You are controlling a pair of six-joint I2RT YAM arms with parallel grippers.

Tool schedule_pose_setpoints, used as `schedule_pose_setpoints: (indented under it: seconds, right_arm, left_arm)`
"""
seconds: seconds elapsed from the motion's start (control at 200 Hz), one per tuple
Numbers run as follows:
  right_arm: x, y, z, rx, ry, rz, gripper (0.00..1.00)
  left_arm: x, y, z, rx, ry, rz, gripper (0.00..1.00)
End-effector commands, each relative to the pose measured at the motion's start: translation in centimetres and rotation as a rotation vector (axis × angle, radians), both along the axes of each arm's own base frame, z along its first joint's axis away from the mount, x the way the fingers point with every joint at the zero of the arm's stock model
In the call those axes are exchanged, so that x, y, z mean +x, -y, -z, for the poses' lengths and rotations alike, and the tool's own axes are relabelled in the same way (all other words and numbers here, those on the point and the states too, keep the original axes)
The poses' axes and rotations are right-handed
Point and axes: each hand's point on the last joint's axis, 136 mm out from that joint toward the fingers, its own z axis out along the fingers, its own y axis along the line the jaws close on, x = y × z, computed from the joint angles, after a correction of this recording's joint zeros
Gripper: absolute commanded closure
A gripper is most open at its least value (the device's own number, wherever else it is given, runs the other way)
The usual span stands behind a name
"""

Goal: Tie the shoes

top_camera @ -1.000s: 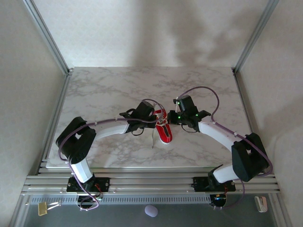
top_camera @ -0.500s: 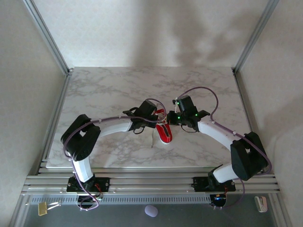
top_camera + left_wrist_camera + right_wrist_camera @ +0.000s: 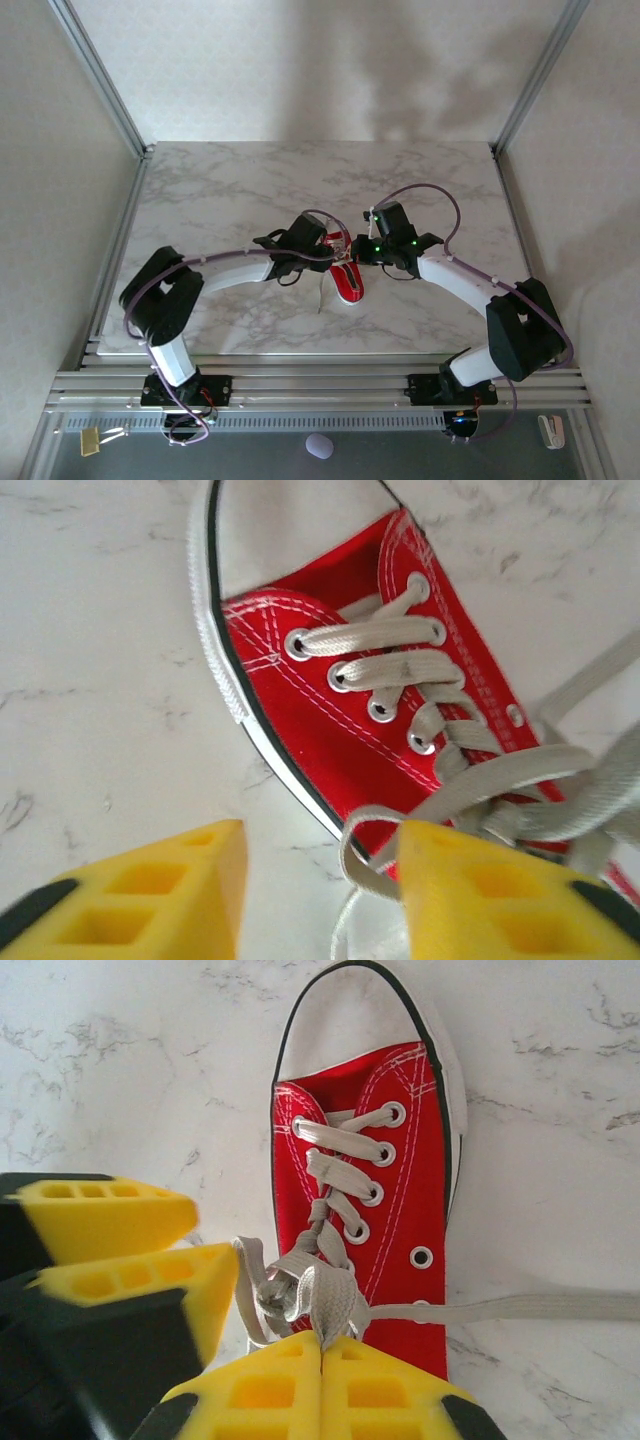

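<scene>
Here the sneaker (image 3: 410, 1200) lies before the right fingers (image 3: 390, 1395), lace (image 3: 330, 1305) pinched.

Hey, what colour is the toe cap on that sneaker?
White; the toe cap shows best in the right wrist view.

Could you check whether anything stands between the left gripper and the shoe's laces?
Nothing visible does. The left gripper is open at the side of the shoe, with a loop of the laces beside one finger. The right gripper, shut on the laces near the knot, sits opposite, not in the path.
</scene>
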Motion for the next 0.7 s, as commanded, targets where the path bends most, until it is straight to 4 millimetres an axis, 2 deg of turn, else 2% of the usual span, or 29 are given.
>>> schedule_pose_setpoints:
  seconds: [0.0, 0.06, 0.12, 0.15, 0.265, 0.385, 0.48, 0.576, 0.696]
  right_arm:
    - [0.3, -0.6, -1.0, 0.019, 0.025, -0.026, 1.00]
    - [0.2, -0.6, -0.9, 0.017, 0.022, -0.028, 1.00]
    - [0.2, -0.7, -0.9, 0.017, 0.021, -0.032, 1.00]
    - [0.3, -0.7, -0.9, 0.018, 0.021, -0.032, 1.00]
    - [0.3, -0.8, -0.8, 0.019, 0.016, -0.030, 1.00]
    - [0.3, -0.8, -0.7, 0.019, 0.011, -0.027, 1.00]
    - [0.3, -0.6, -0.7, 0.014, 0.002, -0.011, 1.00]
    - [0.5, 0.6, -0.4, -0.023, -0.027, 0.073, 1.00]
    - [0.3, 0.1, -0.6, 0.021, -0.059, 0.111, 1.00]
  left_arm:
    - [0.0, -0.8, -3.1, -0.044, 0.066, -0.043, 0.47]
    - [-0.3, -1.0, -3.6, -0.059, 0.075, -0.045, 0.43]
    - [-0.7, -0.9, -4.1, -0.084, 0.081, -0.031, 0.45]
    - [-0.9, -0.7, -4.2, -0.103, 0.081, -0.015, 0.50]
    - [-2.0, 1.3, -4.0, -0.174, 0.051, 0.092, 0.80]
    - [-2.2, 2.6, -3.2, -0.198, 0.034, 0.154, 0.95]
    - [-1.9, 2.9, -2.5, -0.180, 0.025, 0.167, 0.97]
    - [-1.5, 2.9, -1.8, -0.159, 0.018, 0.163, 0.97]
    - [-1.3, 3.0, -1.2, -0.148, 0.011, 0.162, 0.97]
